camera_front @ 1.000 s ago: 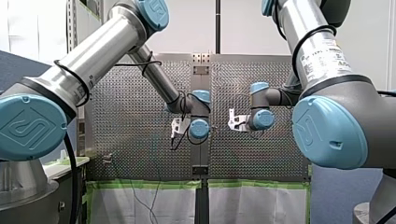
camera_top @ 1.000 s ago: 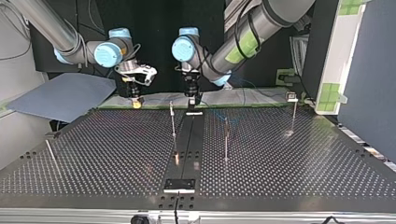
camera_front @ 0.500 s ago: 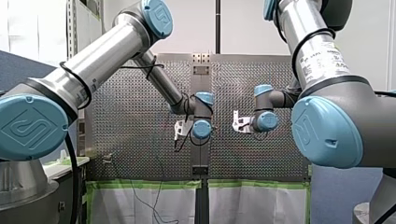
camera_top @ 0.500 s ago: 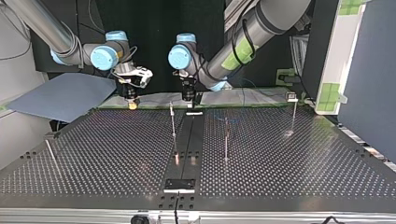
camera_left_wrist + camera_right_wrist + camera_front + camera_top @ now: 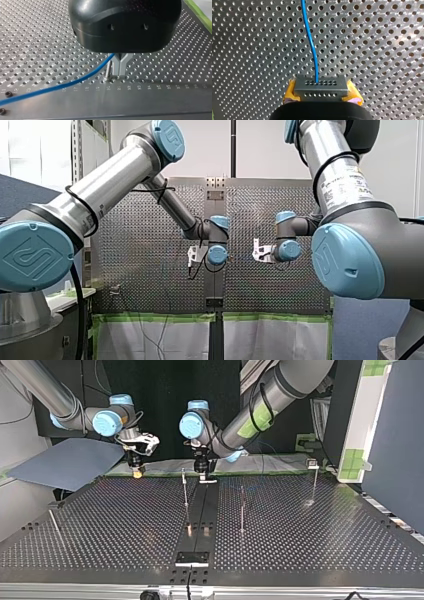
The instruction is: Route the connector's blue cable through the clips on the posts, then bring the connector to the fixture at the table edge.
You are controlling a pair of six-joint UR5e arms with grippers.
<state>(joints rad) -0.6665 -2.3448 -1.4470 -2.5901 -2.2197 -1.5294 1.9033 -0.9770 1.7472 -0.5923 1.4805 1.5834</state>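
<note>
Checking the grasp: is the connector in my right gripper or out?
In: the connector sits clamped between the right gripper's yellow pads.

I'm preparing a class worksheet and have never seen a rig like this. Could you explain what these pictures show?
Two robot arms work over a perforated table with thin upright posts. One picture looks from behind the arms, one faces them across the table, and two come from cameras on the wrists. My right gripper, with yellow pads, holds a grey connector whose blue cable leads away. My left gripper, black with metal fingers, is shut on that cable beside a post.
</note>
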